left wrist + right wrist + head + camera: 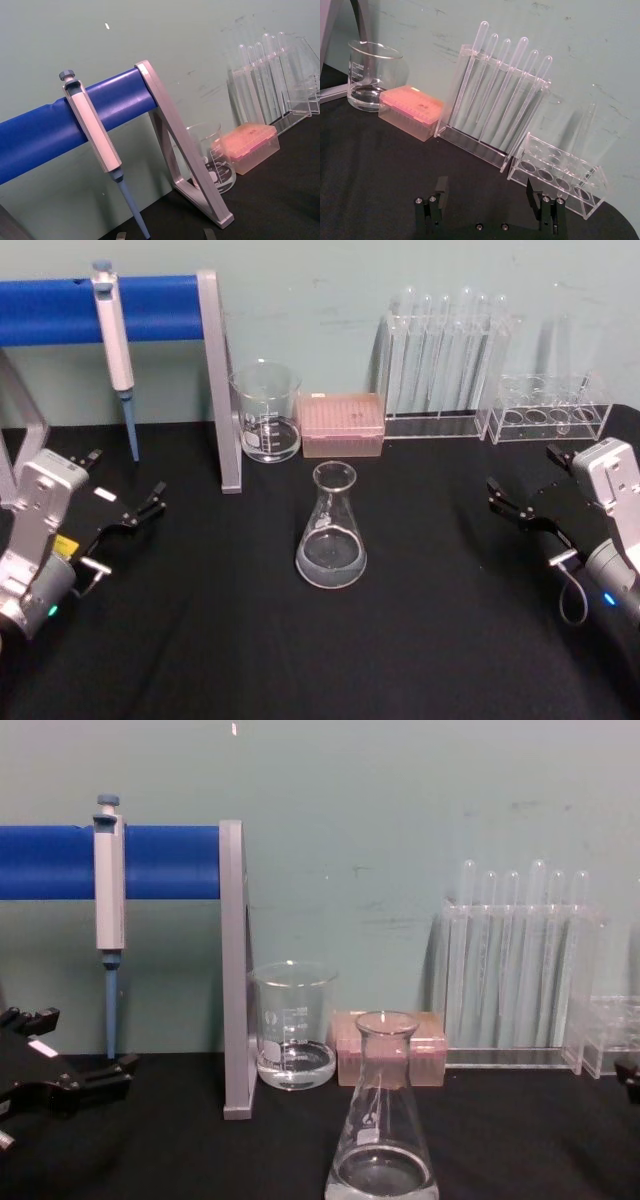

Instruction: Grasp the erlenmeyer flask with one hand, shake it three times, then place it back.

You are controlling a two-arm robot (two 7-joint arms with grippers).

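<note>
At centre, erlenmeyer flask (332, 540) (clear liquid (382, 1178))

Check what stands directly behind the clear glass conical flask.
Behind the clear glass conical flask stands a pink pipette-tip box, with a straight-sided glass beaker beside it. In the chest view the flask's neck overlaps the box's middle.

The erlenmeyer flask (331, 530) stands at the middle of the bench (430, 640). Beyond it along the far edge, left to right, sit a beaker (267, 412), a tip box (343, 425), a test tube rack (447, 370) and a smaller rack (553, 412). A pipette (115, 350) hangs on the stand (216, 380) at far left. The left end effector (137, 512) and right end effector (508, 502) flank the flask, each well apart from it.
</note>
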